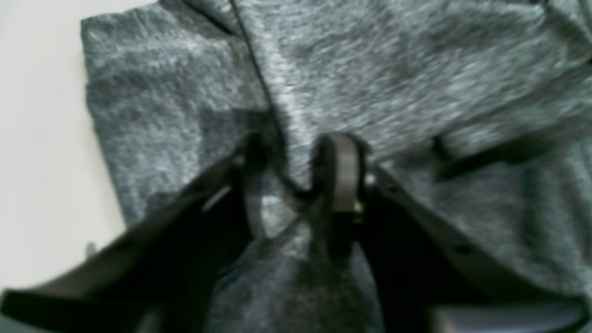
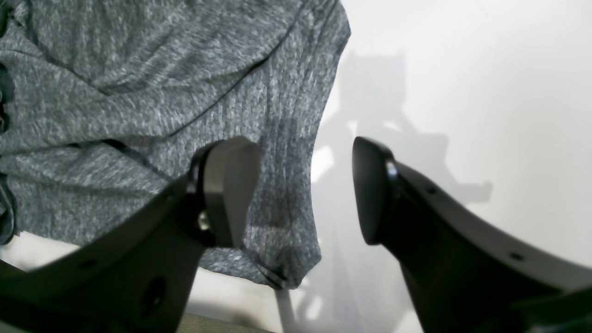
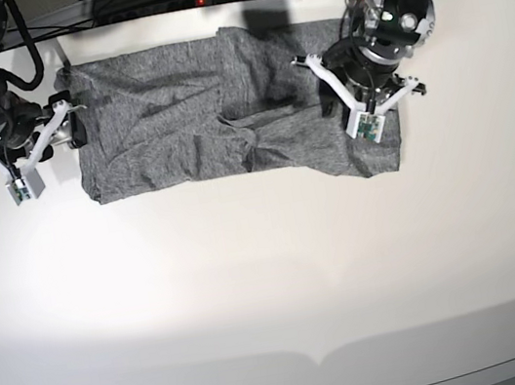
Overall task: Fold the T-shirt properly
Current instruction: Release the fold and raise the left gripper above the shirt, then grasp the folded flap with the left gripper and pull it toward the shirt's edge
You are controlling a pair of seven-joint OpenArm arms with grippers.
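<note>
Left tool (image 1: 296, 180) still closing; right tool (image 2: 305, 189) agape.

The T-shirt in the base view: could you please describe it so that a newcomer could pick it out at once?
On the white table, look to the far edge, between the two arms. The T-shirt lies there, spread wide and rumpled, heather-grey and plain. It is the only cloth in view; the left gripper has its jaws closing over a fold, while the right gripper stands open at its other end.

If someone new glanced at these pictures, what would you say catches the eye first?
The grey T-shirt, spread rumpled across the far part of the white table, stands out at once. The left gripper has its jaws closing over a fold of cloth at one end. The right gripper hangs with jaws open over the shirt's other edge.
</note>
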